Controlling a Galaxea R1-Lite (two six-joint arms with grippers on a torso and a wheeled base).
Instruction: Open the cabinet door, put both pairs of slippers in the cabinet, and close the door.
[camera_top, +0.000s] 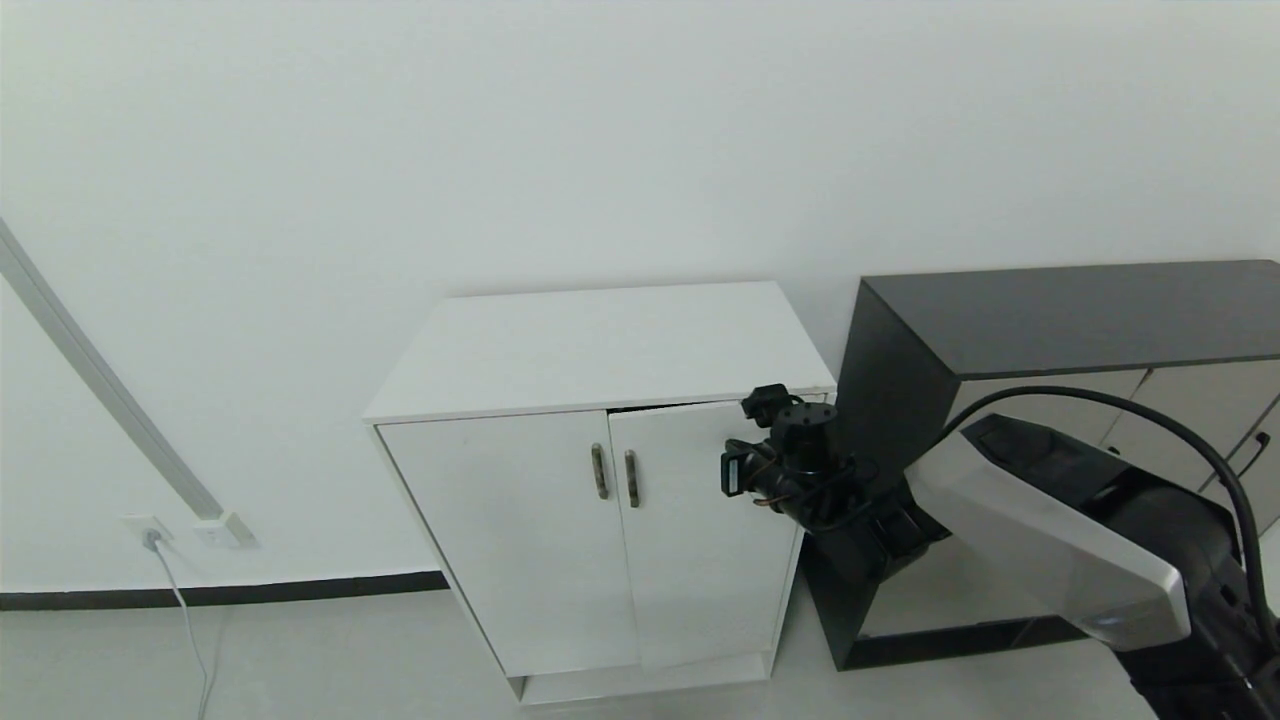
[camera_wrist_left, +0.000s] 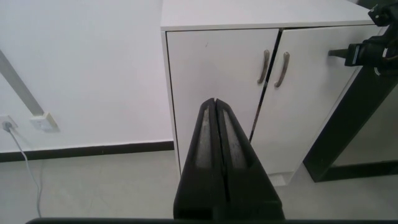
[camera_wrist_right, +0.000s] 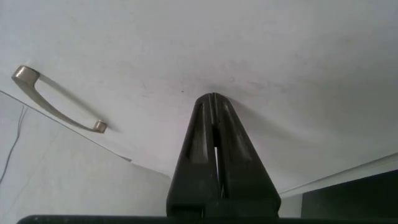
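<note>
A white two-door cabinet (camera_top: 600, 350) stands against the wall. Its left door (camera_top: 510, 530) is closed, and its right door (camera_top: 700, 540) stands slightly ajar, with a dark gap along its top edge. Two metal handles (camera_top: 631, 478) sit side by side where the doors meet. My right gripper (camera_top: 726, 470) is shut, with its tips against the face of the right door (camera_wrist_right: 261, 56), to the side of its handle (camera_wrist_right: 59, 109). My left gripper (camera_wrist_left: 214, 101) is shut and empty, held back from the cabinet (camera_wrist_left: 217, 74) in front of the left door.
A dark grey cabinet (camera_top: 1060, 310) stands close beside the white one on the right. On the left, a wall socket (camera_top: 148, 530) has a cable hanging to the floor, and a slanted cable duct (camera_top: 100, 390) runs along the wall. Open floor lies in front.
</note>
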